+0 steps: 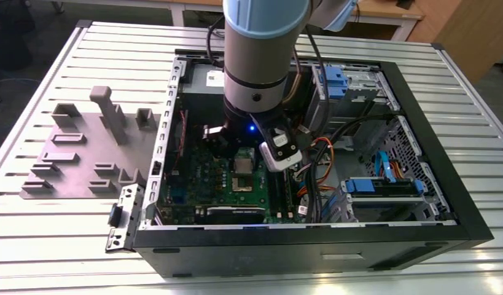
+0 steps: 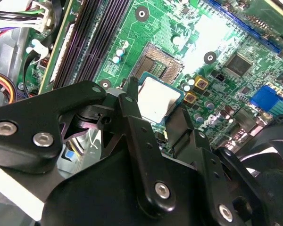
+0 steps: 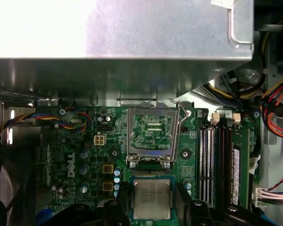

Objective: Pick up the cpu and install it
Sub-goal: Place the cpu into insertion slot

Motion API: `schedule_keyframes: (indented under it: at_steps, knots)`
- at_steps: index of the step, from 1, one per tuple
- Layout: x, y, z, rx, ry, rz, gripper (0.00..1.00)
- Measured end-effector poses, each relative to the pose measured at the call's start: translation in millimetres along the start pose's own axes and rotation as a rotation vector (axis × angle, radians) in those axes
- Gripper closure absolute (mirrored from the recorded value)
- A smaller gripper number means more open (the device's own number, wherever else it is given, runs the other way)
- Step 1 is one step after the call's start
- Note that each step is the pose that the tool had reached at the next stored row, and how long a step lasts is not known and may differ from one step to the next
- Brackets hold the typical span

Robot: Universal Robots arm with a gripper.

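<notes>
Starting at the exterior view's left: a grey holder plate (image 1: 87, 153) with upright blocks lies on the slatted metal table (image 1: 38, 246), at nine o'clock from the open computer case (image 1: 317, 258). Moving along, the arm (image 1: 260, 49) drops straight down into the middle of the case, over the green motherboard (image 1: 206, 178). At three o'clock from the arm's wrist sits a blue-fronted drive cage (image 1: 382, 187), with a tangle of cables (image 1: 333, 147) between the two.

Now down at the wrist. In the second wrist view the gripper (image 2: 159, 102) has its black fingers (image 2: 134, 117) drawn in narrow, one on each side of the cpu (image 2: 158, 96), and it is clamped on the chip. The cpu, silvery top up, hangs above the motherboard close to the open socket (image 2: 158, 63) and is not seated in it. It is off to one side of the socket, not squarely over it. Memory slots (image 2: 92, 37) run near the socket.

In the first wrist view the socket frame (image 3: 153, 134) stands flipped open. The cpu (image 3: 152, 197) is just beside it between the fingers, and the metal power supply box (image 3: 122, 28) looms beyond.
</notes>
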State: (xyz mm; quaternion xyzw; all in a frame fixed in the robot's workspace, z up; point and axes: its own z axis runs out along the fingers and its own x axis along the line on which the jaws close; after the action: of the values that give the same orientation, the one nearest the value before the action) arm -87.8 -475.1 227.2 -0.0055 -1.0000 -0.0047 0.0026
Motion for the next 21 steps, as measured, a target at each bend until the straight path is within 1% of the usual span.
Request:
schedule_keyframes:
  at_steps: [8, 12, 17, 21]
  knots:
    - [0.0, 0.0, 0.7, -0.0002, -0.0001, 0.000, 0.53]
    - [0.0, 0.0, 2.7, -0.0002, -0.0003, 0.000, 0.53]
    - [-0.1, -0.5, 9.1, -0.0004, -0.0014, 0.000, 0.53]
    - [-0.1, -0.5, 9.6, -0.0001, -0.0013, 0.000, 0.53]
